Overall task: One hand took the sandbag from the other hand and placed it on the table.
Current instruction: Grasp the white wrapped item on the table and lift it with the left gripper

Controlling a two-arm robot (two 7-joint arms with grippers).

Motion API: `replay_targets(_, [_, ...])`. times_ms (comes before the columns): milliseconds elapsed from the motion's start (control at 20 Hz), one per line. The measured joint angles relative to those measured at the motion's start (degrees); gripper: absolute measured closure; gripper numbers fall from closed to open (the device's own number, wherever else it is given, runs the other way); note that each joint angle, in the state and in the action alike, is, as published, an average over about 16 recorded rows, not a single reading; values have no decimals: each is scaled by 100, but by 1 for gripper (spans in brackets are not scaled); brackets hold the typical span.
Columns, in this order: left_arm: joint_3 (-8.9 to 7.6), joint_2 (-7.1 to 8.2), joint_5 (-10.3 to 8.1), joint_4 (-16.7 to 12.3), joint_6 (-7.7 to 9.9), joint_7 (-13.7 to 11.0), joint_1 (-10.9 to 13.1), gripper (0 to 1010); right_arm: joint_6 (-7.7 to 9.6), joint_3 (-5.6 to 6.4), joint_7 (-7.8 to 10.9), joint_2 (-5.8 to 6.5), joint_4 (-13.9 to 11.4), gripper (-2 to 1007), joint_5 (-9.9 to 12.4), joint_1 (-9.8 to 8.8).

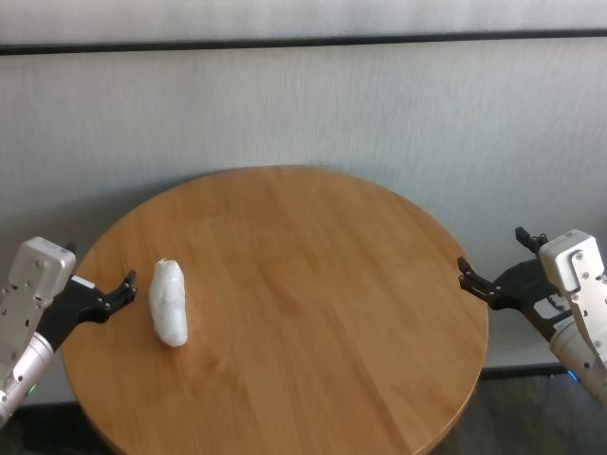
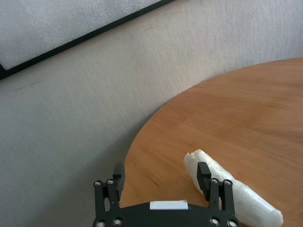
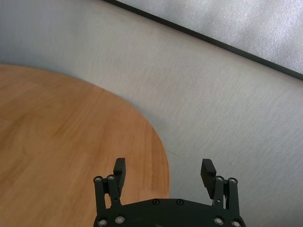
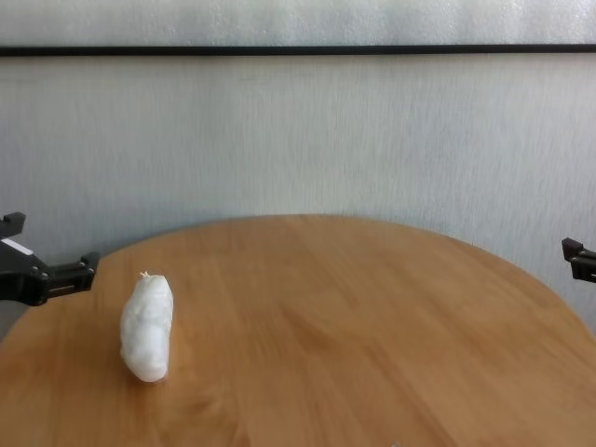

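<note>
The white lumpy sandbag (image 1: 169, 303) lies on the round light-brown table (image 1: 322, 284) near its left edge, crimped end pointing away from me. It also shows in the chest view (image 4: 147, 326) and the left wrist view (image 2: 241, 195). My left gripper (image 1: 102, 265), on the green-lit wrist, is open and empty just left of the sandbag, apart from it; in the left wrist view (image 2: 161, 171) the bag lies beside one finger. My right gripper (image 1: 491, 254), on the blue-lit wrist, is open and empty beside the table's right edge (image 3: 163, 166).
A pale textured wall (image 1: 303, 104) with a dark horizontal strip (image 1: 303, 42) stands behind the table. Only the sandbag lies on the wood top. Both arms sit outside the table's rim, left and right.
</note>
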Motion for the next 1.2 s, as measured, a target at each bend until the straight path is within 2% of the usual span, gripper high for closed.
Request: replay_targets(1200, [0, 0, 0, 0, 0, 0, 0, 10, 0, 0, 0, 0, 0, 4, 0, 0])
